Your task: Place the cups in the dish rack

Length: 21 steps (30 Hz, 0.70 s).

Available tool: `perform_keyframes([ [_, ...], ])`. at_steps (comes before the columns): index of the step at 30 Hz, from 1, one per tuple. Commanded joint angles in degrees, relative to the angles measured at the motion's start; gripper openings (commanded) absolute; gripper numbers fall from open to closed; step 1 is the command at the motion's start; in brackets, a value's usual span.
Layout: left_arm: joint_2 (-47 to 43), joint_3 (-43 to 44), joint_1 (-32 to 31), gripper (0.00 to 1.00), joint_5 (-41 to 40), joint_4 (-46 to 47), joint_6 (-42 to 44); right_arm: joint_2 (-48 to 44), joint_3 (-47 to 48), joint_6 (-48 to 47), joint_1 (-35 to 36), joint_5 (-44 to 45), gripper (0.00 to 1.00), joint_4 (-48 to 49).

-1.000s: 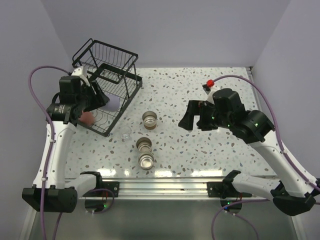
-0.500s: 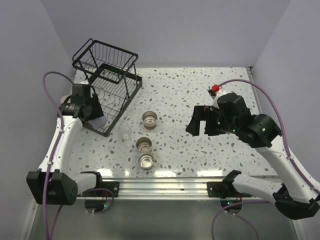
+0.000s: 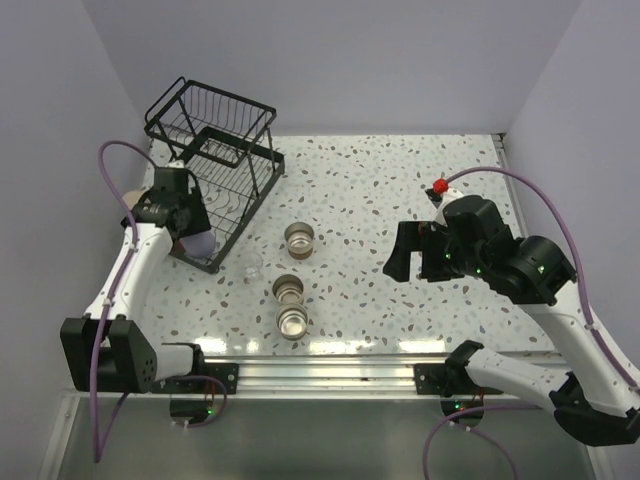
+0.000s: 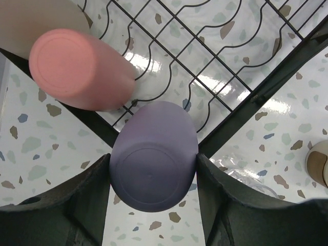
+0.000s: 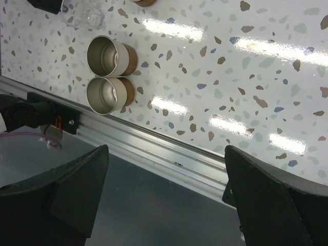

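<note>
Bright, even light falls from above. White glare streaks the glossy table [image 5: 266,92] under the dish rack [image 4: 256,102] and to its right; shadows are soft, focus mostly sharp.

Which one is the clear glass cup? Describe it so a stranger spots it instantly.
Find the black wire dish rack on the table, far left. Just off its near corner sits the clear glass cup, left of three steel cups. It alone is see-through.

Top cam sits high above the near edge looking down on the whole surface [image 3: 400,190], left wrist cam stares straight down up close at the dish rack [image 4: 256,102] corner, right wrist cam looks down from higher, sharing the nearest steel cup [image 5: 105,96] with the top view.
</note>
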Motion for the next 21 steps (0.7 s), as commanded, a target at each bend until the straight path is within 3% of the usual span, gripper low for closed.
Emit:
perform_keyframes([
  [1,1.4,2.3,0.0,0.0,1.8,2.0,-0.2,-0.8,2.0,-0.5,-0.1,2.0,0.98,-2.2],
  [6,3.2,4.4,0.0,0.0,1.8,1.2,-0.2,-1.0,1.4,-0.7,-0.1,2.4,0.98,-2.7],
  [21,1.1,-7.5,0.0,0.0,1.7,5.3,-1.5,-0.4,1.8,-1.9,-0.1,3.0,0.98,-2.6],
])
